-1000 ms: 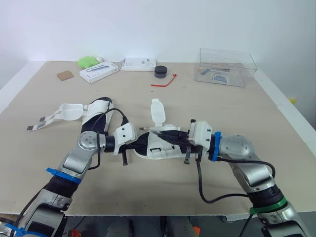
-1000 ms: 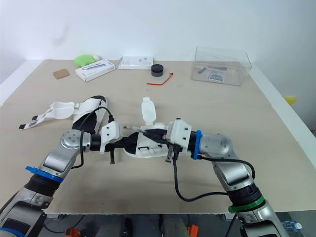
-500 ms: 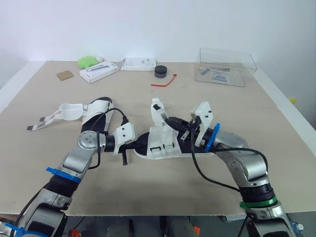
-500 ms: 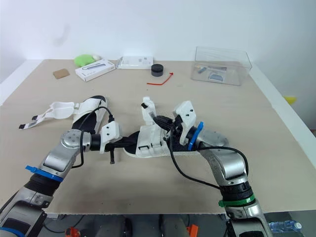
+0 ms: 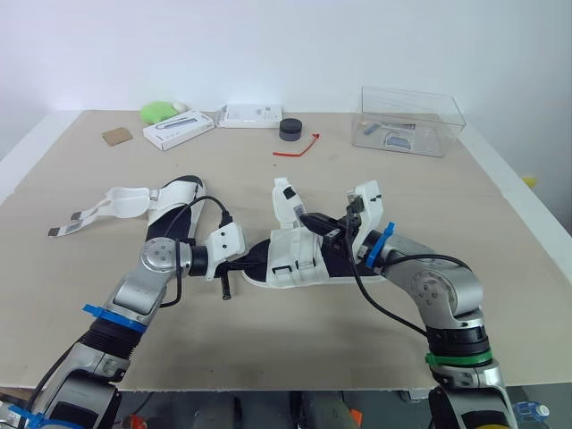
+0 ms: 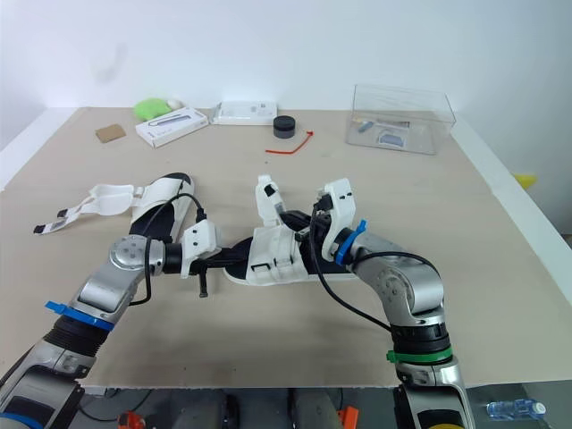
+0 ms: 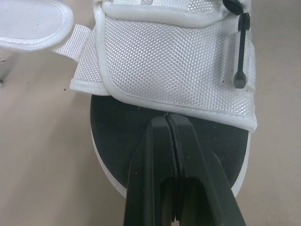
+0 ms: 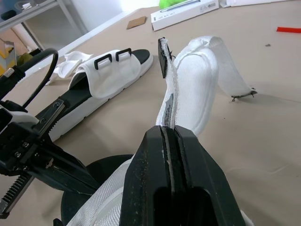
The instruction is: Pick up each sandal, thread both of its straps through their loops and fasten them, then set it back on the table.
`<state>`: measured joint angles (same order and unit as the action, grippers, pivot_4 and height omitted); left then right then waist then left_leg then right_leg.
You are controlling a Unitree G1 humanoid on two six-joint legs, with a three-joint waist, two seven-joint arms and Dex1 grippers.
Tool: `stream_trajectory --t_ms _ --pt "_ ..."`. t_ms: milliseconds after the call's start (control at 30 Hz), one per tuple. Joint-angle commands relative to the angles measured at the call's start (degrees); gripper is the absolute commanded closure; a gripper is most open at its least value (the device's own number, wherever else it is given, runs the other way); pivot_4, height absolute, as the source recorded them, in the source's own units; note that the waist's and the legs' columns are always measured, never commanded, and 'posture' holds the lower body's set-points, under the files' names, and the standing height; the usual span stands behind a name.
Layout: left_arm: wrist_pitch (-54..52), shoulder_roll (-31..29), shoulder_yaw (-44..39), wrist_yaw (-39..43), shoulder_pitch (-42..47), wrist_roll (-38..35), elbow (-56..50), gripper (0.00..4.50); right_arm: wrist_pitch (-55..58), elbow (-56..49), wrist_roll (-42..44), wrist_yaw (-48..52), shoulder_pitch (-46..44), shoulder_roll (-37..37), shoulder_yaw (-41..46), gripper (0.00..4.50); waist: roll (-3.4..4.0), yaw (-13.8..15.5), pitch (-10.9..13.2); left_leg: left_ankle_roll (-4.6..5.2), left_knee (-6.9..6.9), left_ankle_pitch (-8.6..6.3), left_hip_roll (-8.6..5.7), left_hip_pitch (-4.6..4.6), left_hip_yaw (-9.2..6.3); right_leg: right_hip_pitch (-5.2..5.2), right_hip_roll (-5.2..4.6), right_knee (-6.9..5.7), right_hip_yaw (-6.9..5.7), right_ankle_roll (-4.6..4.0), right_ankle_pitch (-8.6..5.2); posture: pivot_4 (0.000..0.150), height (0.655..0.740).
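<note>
Two white sandals lie on a tan table. The near sandal rests flat at the centre of the table between the two arms, its length running across the robot's front.

The left gripper reaches in from the sandal's left end. Its black fingers are pressed together with nothing seen between them, and their tips sit on the black footbed, right against the edge of the white woven band.

The right gripper comes in from the sandal's right side. Its fingers are clamped on a loose strap, which stands upright above the sandal with a black tab at its upper end.

The second sandal lies well apart to the robot's left, touching neither gripper, with its unfastened straps spread out on the table.

A clear plastic box and a red tie sit toward the table's far edge.
</note>
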<state>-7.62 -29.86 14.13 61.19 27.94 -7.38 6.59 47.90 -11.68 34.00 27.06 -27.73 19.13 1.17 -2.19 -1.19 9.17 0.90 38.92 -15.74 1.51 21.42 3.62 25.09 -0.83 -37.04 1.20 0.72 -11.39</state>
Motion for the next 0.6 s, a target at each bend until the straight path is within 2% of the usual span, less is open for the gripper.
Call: stream_trajectory --t_ms 33,467,567,600 --pt "-0.9 -0.4 1.5 0.2 -1.2 1.6 0.7 4.5 0.3 -2.0 -0.6 -0.9 -0.2 0.9 0.8 4.47 0.0 0.0 0.0 0.0 0.0 0.0 0.0 0.0 0.0 0.0 0.0 0.0 0.0 0.0 0.0 0.15 0.74" --pt "-1.0 -0.4 1.7 0.3 -1.4 1.6 0.2 4.5 -2.1 0.5 -6.4 -0.8 -0.3 4.3 -1.5 4.47 0.0 0.0 0.0 0.0 -0.02 0.0 -0.01 0.01 0.0 0.0 -0.01 0.03 -0.01 0.03 -0.02 0.15 0.74" --pt "-1.0 -0.5 1.7 0.3 -1.4 1.6 0.2 4.5 -3.0 0.5 -6.9 -0.7 -0.6 4.5 -1.3 3.64 0.0 0.0 0.0 0.0 -0.02 0.0 -0.01 0.02 0.0 0.0 -0.01 0.03 -0.01 0.04 -0.02 0.15 0.74" --pt "-1.0 -0.5 1.7 0.3 -1.4 1.6 0.2 4.5 -4.3 0.3 -7.9 0.1 -0.7 5.2 -1.9 3.23 0.0 0.0 0.0 0.0 -0.02 0.0 -0.01 0.03 0.0 0.0 -0.02 0.03 -0.01 0.04 -0.02 0.15 0.74"
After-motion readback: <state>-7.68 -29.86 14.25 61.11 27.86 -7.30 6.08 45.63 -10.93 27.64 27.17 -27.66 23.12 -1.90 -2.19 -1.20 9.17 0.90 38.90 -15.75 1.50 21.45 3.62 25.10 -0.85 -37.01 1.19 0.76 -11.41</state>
